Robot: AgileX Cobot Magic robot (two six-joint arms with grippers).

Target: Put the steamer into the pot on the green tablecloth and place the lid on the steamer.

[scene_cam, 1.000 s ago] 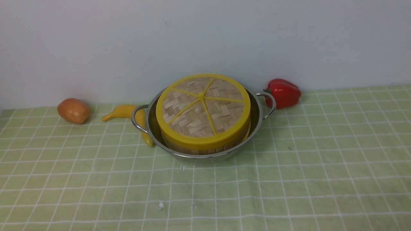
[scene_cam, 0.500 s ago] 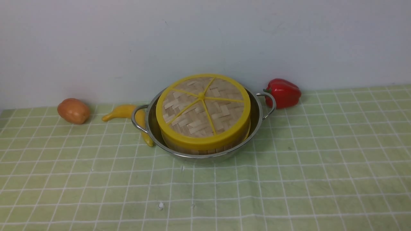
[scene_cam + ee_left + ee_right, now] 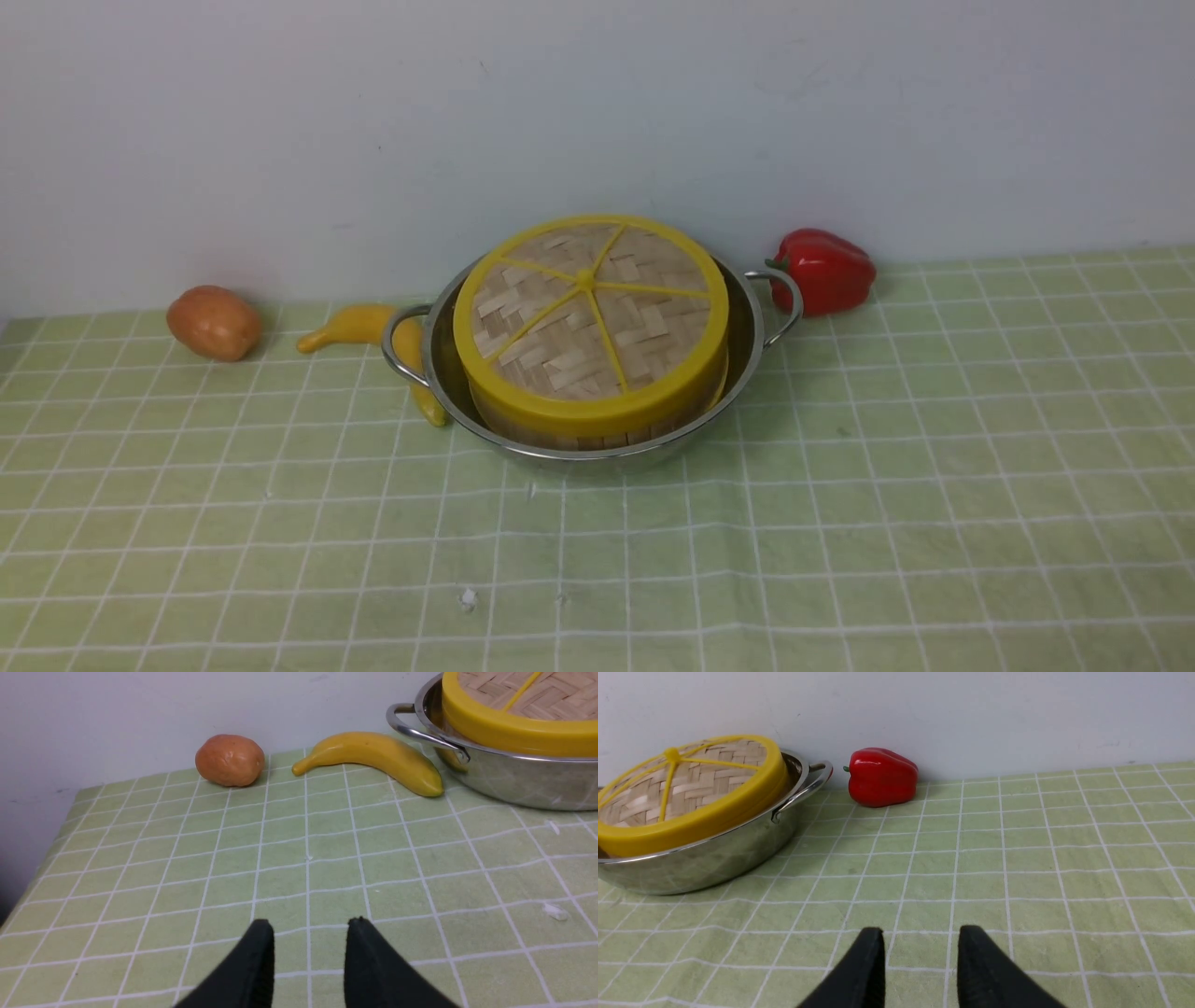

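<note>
Steamer [image 3: 597,425] sits inside the pot [image 3: 747,345] on the green tablecloth [image 3: 840,523], with the lid [image 3: 588,313] on top of it; only a strip of the basket's side shows below the lid's yellow rim. The lid looks evenly set on the steamer, so by my reading it is fully seated. The steamer also sits nearer the pot's front wall than its back wall.

Both arms are clear of the pot. The left gripper [image 3: 308,926] has its jaws apart with only cloth between them, holding nothing. The right gripper [image 3: 920,934] is likewise parted and empty.

Count: one pot, one steamer, one lid. Beside the pot's left handle lies one banana [image 3: 359,325], its tip tucked against the pot; beyond it, farther left of the pot, one potato [image 3: 214,322]. One red bell pepper [image 3: 823,270] rests just past the pot's right handle.
</note>
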